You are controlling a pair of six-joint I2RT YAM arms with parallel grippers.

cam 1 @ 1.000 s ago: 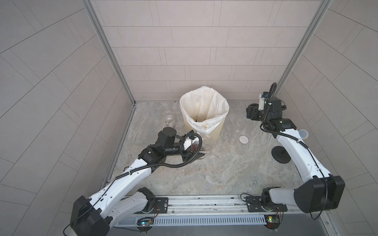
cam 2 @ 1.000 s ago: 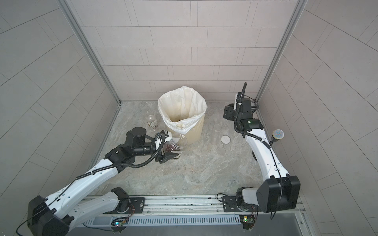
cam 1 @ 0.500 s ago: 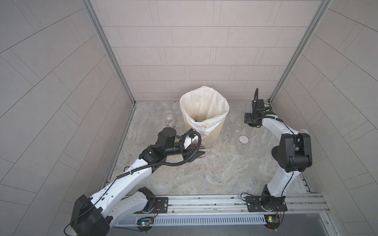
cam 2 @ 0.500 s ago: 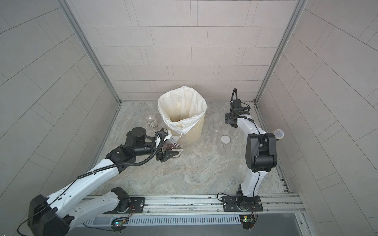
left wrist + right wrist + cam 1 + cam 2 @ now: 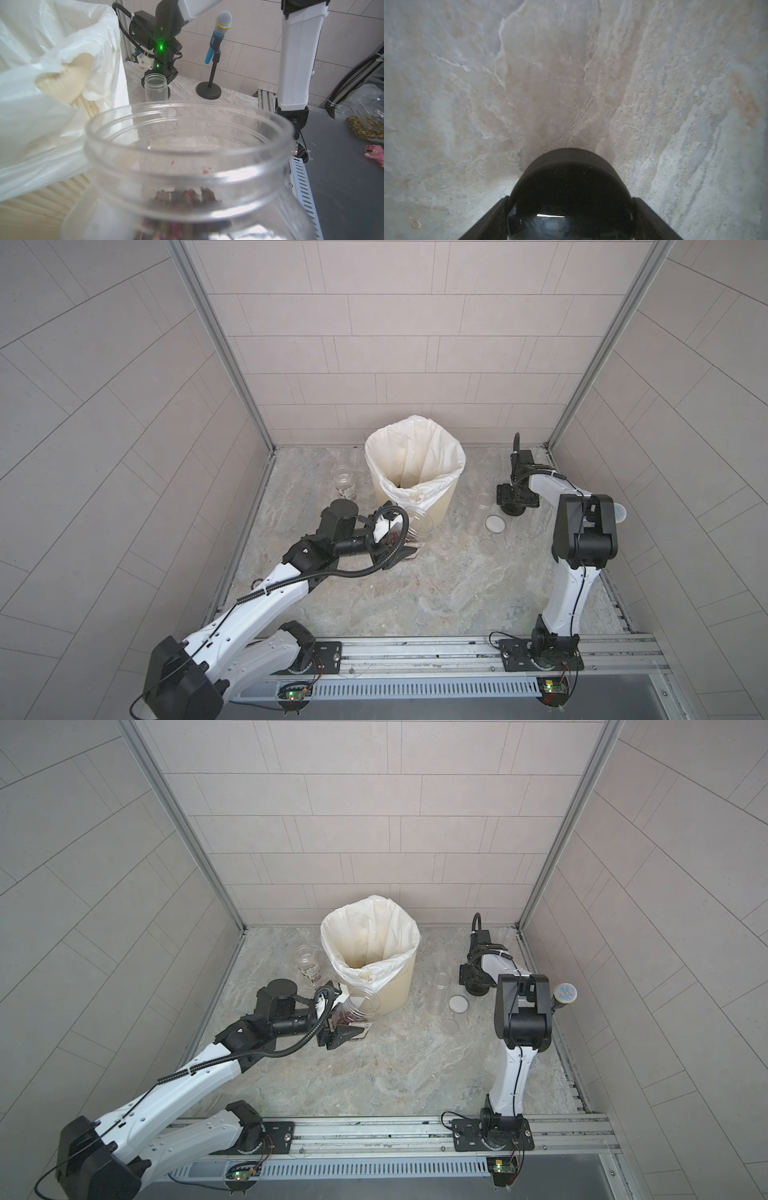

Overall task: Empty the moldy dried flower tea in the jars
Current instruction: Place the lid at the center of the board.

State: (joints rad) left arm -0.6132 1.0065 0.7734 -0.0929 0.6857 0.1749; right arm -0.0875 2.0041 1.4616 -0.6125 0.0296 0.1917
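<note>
**Left gripper** (image 5: 401, 541): clamped across the body of the wide clear jar (image 5: 417, 522). The jar is held lidless and upright, with its mouth facing up.

**Dried flower tea** (image 5: 185, 197): dark reddish bits are seen heaped in the base end of that jar, by the fingers. A few flecks are stuck higher on the wall.

**Bin** (image 5: 440, 506): cream and ribbed, lined with a white bag (image 5: 41, 128). The jar mouth is placed just beside the side wall, below the rim. The wall and the overhanging bag are thus set between the mouth and the bin's opening.

**Labelled jar** (image 5: 344, 483): stood upright and uncapped on the table, beside the bin on its left, behind the left arm. Its contents cannot be made out.

**Right gripper** (image 5: 569, 207): closed on a black lid (image 5: 569, 178), gripped at both edges. It is held low at the marbled table (image 5: 467, 83), at the far right and well apart from the bin. Contact with the table cannot be told.

**Slim clear jar** (image 5: 155, 87): upright, open and empty, found just beside the right gripper, between it and the bin.

**White lid** (image 5: 495, 524) and **clear lid** (image 5: 487, 546): laid flat on the table near the slim jar, toward the front.

**Microphone** (image 5: 218, 37): mounted on a round black stand at the table's right edge.

**Off the table:** a pink plush toy (image 5: 374, 153) and a bag of yellowish dried matter (image 5: 365, 126)
</note>
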